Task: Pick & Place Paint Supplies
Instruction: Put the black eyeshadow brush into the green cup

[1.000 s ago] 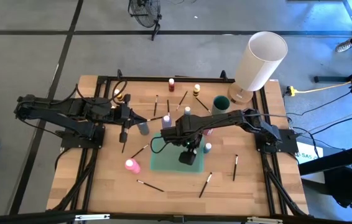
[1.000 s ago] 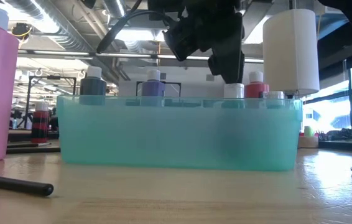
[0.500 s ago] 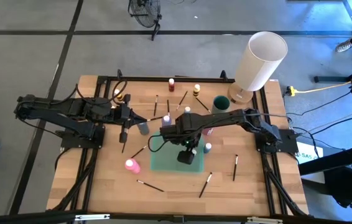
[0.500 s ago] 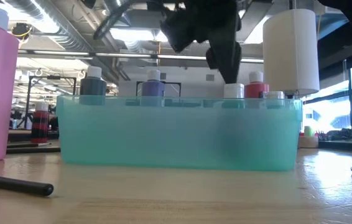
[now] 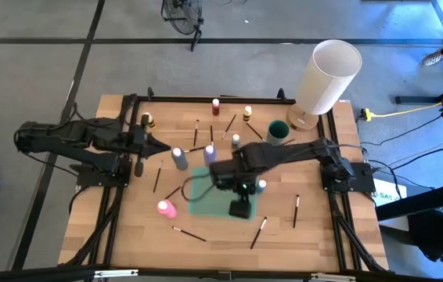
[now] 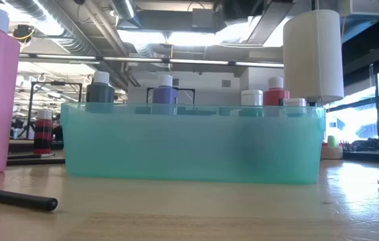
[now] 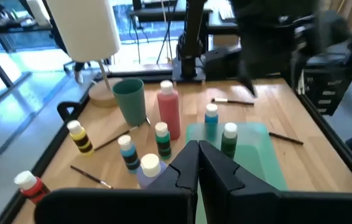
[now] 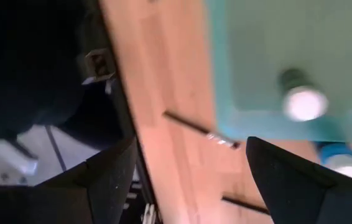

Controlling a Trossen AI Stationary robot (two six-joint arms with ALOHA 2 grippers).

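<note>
Green bottle [image 8: 303, 102] in teal tray [image 8: 269, 56], beyond open right end effector [image 8: 191, 165]

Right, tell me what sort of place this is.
Probably a robotics lab or workshop in an industrial hall: a wooden table with two robot arms bolted on, bare ceiling pipes, and a concrete floor.

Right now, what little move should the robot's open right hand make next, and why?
Probably lower toward the thin dark-handled brush lying on the wooden table. The right end effector hangs open and empty at the translucent teal plastic tray's near edge, and that brush lies close by.
</note>
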